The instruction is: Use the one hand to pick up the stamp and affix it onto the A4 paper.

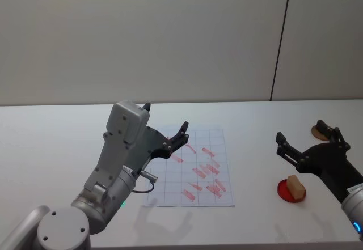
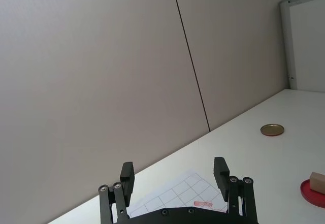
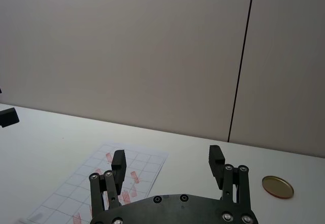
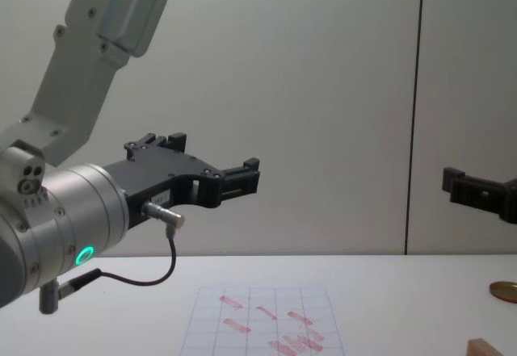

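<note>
Right tool [image 1: 300, 134], spread, hovers well above wooden stamp [image 1: 295, 186] on red ink pad [image 1: 283, 191] by right edge of desk [image 1: 57, 148]; off-centre closing may topple it; left tool [image 1: 165, 118], spread, idles above A4 paper [image 1: 218, 139].

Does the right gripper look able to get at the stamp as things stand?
Probably yes: the right gripper, jaws open, hangs well above the stamp, which sits exposed on the red pad with nothing between them.
</note>
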`<state>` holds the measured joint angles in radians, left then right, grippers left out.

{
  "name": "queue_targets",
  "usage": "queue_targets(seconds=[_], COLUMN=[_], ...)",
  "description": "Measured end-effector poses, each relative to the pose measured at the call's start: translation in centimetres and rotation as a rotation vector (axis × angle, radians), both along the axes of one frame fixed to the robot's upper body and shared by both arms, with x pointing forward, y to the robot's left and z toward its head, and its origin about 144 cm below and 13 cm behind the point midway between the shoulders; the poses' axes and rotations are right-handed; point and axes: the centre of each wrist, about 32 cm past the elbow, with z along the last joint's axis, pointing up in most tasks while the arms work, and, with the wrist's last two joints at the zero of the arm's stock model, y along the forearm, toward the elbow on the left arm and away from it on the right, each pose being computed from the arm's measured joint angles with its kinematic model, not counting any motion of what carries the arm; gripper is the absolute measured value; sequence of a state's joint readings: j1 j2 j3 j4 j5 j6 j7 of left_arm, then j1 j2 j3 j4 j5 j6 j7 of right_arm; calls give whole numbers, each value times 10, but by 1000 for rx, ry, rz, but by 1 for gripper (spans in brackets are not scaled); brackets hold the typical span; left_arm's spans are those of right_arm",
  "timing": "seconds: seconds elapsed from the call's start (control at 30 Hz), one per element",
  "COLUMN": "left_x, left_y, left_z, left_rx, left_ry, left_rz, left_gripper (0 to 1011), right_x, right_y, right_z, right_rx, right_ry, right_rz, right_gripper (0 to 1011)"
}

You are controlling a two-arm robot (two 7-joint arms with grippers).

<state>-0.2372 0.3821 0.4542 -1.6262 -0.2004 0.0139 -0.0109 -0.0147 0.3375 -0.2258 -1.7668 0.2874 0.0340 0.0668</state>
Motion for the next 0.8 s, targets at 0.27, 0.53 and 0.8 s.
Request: queue_targets(seconds=[0.27, 0.53, 0.8], left_x=[0, 0, 0], left_y=[0, 0, 0], left_z=[0, 0, 0], left_rx=[0, 0, 0], left_ry=[0, 0, 0], left_rz=[0, 0, 0], left_gripper=[993, 993, 993], right_x=[0, 0, 0], right_y=[0, 0, 0], right_z=[0, 0, 0], right_rx=[0, 0, 0], right_ry=[0, 0, 0], right_rz=[0, 0, 0], right_gripper=[1001, 1001, 1001])
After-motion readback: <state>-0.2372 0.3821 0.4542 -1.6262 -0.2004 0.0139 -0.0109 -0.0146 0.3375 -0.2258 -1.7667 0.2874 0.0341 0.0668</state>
